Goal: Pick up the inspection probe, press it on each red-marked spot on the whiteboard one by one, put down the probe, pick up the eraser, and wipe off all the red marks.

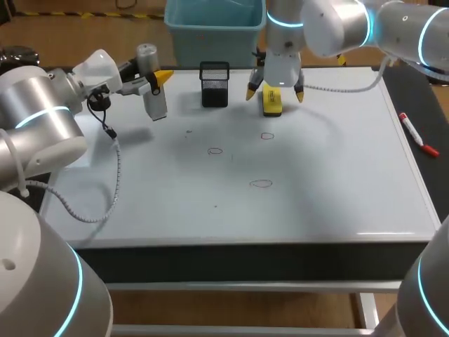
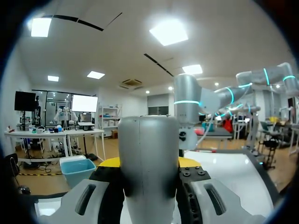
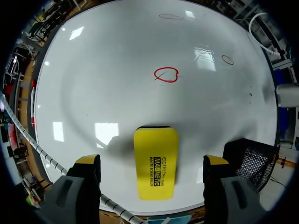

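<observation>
the flat yellow rectangular eraser [image 1: 271, 102], black print on its top, lies on the white whiteboard [image 1: 337, 182] in the upper middle of the head view. the fingers of the right end effector [image 1: 275, 93] are spread either side of it, neither touching it. three red oval marks [image 1: 261, 184] sit lower on the board. at upper left, the left end effector [image 1: 158, 78] is clamped on the grey cylindrical inspection probe [image 1: 146, 56].

Head: high behind, looking down on whiteboard [image 1: 316, 175].
Left wrist: faces level, outward.
Right wrist: close above eraser [image 3: 155, 161].
Shared: eraser, whiteboard.
</observation>
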{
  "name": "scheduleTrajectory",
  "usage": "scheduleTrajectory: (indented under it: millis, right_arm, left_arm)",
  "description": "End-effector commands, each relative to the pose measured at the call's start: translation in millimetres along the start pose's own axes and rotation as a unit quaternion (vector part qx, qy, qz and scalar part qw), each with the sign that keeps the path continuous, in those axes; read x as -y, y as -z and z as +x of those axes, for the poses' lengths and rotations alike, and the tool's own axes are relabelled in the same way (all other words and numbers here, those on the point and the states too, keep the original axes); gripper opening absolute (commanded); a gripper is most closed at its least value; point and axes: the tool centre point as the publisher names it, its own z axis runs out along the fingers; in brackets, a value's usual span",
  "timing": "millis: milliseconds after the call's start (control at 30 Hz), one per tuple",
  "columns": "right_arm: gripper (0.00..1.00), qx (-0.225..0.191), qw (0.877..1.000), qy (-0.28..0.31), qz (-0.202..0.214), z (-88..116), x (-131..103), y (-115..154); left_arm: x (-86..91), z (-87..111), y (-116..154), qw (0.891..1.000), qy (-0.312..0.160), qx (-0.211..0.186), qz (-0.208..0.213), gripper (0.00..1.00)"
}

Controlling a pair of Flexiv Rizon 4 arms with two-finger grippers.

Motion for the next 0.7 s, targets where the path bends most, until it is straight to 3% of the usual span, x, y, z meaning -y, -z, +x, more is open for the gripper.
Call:
scheduleTrajectory:
  millis: [33, 200, 233, 267, 300, 700]
  right_arm:
    - [0.58, -0.003, 1.0, 0.0, 0.001, 2.6, 1.1, 0.7]
    - [0.44, -0.003, 1.0, -0.002, 0.002, 3.0, 0.2, 1.5]
    - [0.37, -0.002, 1.0, -0.002, 0.003, 2.7, -0.7, 2.1]
    - [0.23, -0.001, 1.0, -0.003, 0.003, 2.5, -1.3, 2.9]
    - [0.01, -0.001, 1.0, -0.003, 0.003, 2.4, -1.6, 3.3]
    - [0.0, 0.024, 0.999, -0.031, 0.005, 11.6, 1.6, 25.9]
  left_arm:
    - [0.7, 0.7, -0.8, 1.0, -0.001, 0.002, 0.001, 0.0]
    - [0.7, 0.7, -0.8, 1.0, -0.001, 0.002, 0.001, 0.0]
    - [0.7, 0.7, -0.8, 1.0, -0.001, 0.002, 0.001, 0.0]
    - [0.7, 0.7, -0.8, 1.0, -0.001, 0.002, 0.001, 0.0]
    - [0.7, 0.7, -0.8, 1.0, -0.001, 0.002, 0.001, 0.0]
    - [0.7, 0.7, -0.8, 1.0, -0.001, 0.002, 0.001, 0.0]
